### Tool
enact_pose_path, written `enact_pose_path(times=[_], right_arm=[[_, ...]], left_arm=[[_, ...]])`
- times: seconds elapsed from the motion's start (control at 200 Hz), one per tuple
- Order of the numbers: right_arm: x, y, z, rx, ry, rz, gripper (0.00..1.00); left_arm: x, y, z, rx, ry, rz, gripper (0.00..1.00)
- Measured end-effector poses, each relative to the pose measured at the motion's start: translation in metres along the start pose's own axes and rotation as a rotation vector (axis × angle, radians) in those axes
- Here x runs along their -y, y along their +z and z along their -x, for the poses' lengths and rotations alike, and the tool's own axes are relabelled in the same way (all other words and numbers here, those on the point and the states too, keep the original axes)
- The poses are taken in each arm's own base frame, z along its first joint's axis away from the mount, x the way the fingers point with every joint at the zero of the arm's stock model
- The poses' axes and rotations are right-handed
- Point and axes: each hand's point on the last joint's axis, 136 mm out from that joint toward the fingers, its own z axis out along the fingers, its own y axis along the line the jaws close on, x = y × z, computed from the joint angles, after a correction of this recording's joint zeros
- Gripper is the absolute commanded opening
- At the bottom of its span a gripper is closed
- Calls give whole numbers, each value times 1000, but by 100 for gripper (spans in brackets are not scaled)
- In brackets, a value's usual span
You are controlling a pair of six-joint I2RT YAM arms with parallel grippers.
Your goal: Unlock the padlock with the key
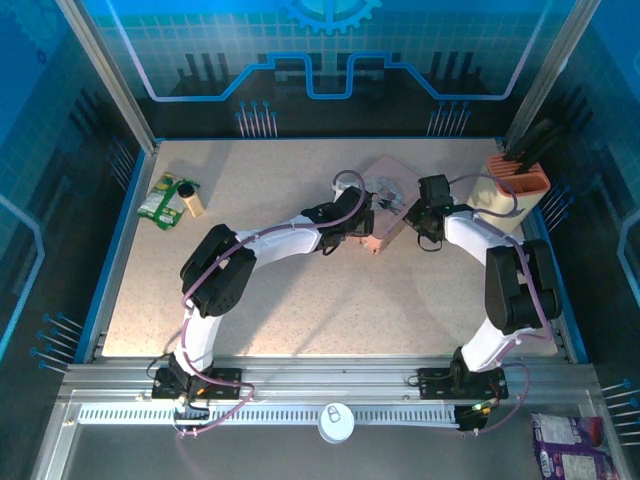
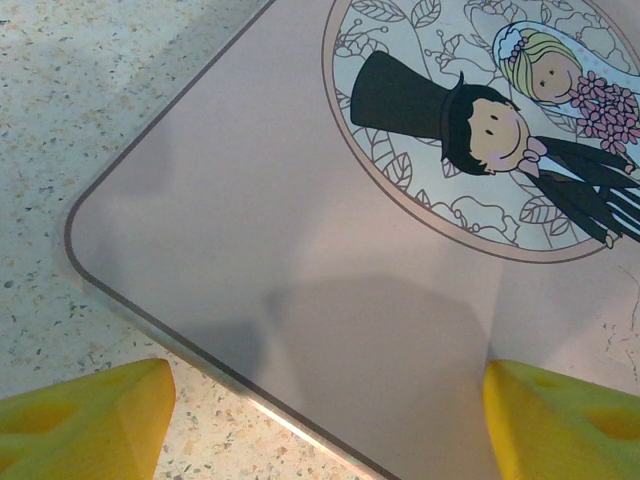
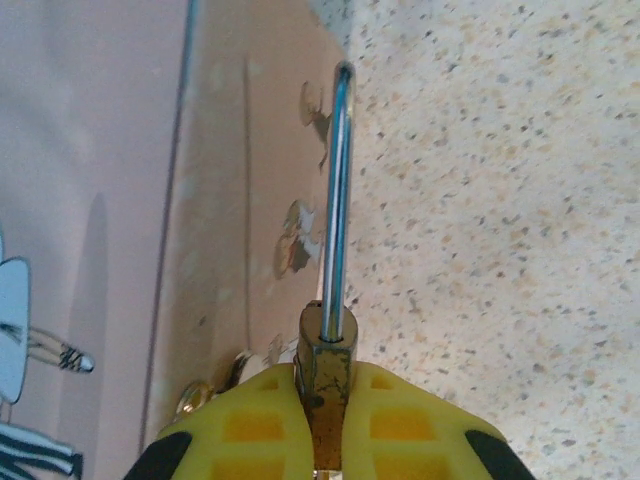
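Right claw pinches padlock beside tin wall, tabletop alongside.

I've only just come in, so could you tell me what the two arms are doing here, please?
The right arm's fingers are shut on the brass padlock, its silvery shackle pointing away from them, alongside the side wall of a pink tin printed with a cartoon wedding couple. The left arm's fingers stand open above a corner of that tin's lid, holding nothing. I cannot make out the key, so the unlocking does not look started.
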Motion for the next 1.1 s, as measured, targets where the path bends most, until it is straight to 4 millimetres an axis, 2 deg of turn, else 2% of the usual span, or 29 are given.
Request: enact_pose_path(times=[0.105,0.255,0.415,0.565,0.685,0.78,0.885,1.101], right_arm=[[3,-2,-5,-13,12,20,0],[-2,-9,-10,-30,8,64,0],[19,-22,-33,-63,-22,73,0],[42,-28,-66,-139,-63,72,0],[54,-34,-87,-201,-89,87,0],[57,-37,-100,-239,-105,114,0],[60,-38,-111,-276,-116,131,0],[55,-41,-124,-325,-146,167,0]], left_arm=[[0,0,0,0,0,0,81],[0,0,0,-2,-1,-4,82],[-5,-7,-4,-15,-6,-32,83],[-16,-25,-16,-51,-3,-60,85],[-21,-43,-19,-50,9,-95,85],[-24,-60,-19,-26,3,-136,86],[-37,-78,-25,3,0,-163,86],[-64,-97,-42,57,-10,-178,86]])
